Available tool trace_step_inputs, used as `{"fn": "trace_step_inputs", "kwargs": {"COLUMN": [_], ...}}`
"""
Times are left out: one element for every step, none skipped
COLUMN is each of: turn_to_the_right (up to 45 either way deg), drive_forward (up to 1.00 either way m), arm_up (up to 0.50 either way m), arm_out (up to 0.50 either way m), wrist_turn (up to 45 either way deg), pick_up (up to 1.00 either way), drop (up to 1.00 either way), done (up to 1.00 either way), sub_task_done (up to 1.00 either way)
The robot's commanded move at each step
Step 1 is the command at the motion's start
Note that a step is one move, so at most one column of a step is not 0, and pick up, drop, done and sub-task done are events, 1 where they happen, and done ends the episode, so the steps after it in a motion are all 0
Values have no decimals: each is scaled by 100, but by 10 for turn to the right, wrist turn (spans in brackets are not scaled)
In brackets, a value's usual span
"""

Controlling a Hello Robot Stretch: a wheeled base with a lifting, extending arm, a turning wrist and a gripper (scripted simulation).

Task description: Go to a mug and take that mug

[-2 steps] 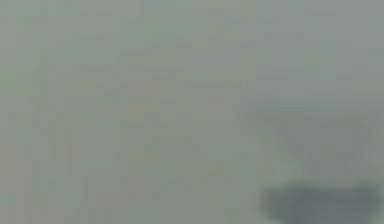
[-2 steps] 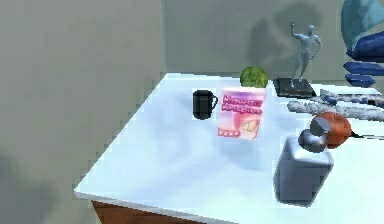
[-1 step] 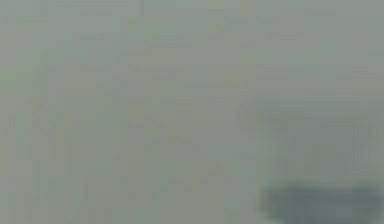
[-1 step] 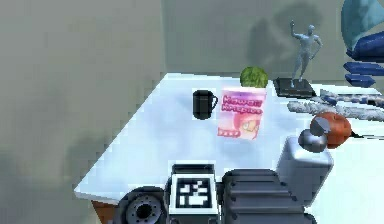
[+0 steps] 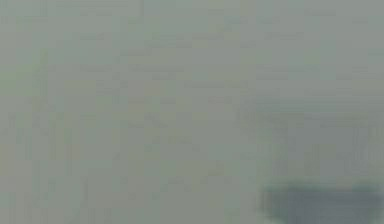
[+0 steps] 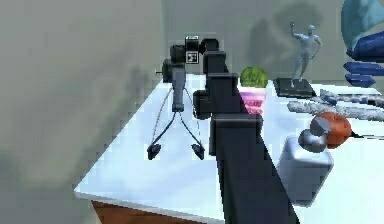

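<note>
On the white counter (image 6: 120, 175) I cannot tell which thing is a mug. Near the middle hangs the pincer (image 6: 175, 151). It has a dark body and two thin bent fingers (image 6: 153, 150) that look like wire. Behind their tips is just bare white top, so the pincer holds nothing.

The arm (image 6: 238, 150) is a long, dark, square bar that crosses the counter. A small white square (image 6: 190, 55) with black marks sits at its far end. Past the arm is a round green thing (image 6: 253, 75) on a pink box (image 6: 252, 98). To the right of that stands a grey-blue statue (image 6: 303, 48) of a figure with one raised arm, on a dark flat base. Nearer, a shiny red-brown ball shape (image 6: 335, 127) is just beside a grey knob (image 6: 314, 140) and a smooth white block (image 6: 303, 172). Flat striped bits (image 6: 345, 100) lie near the right edge, with blue round shapes (image 6: 362, 35) above.

The counter top is smooth and flat, with a brown side (image 6: 140, 214) below. The wall (image 6: 70, 60) behind is plain grey-green. Ahead is a plain grey surface (image 5: 150, 100).
</note>
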Motion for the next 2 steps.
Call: {"fn": "trace_step_inputs", "kwargs": {"turn_to_the_right": [0,0], "drive_forward": [0,0], "arm_up": [0,0], "arm_out": [0,0], "wrist_turn": [450,450], "pick_up": [0,0], "drop": [0,0], "done": [0,0], "sub_task_done": [0,0]}}
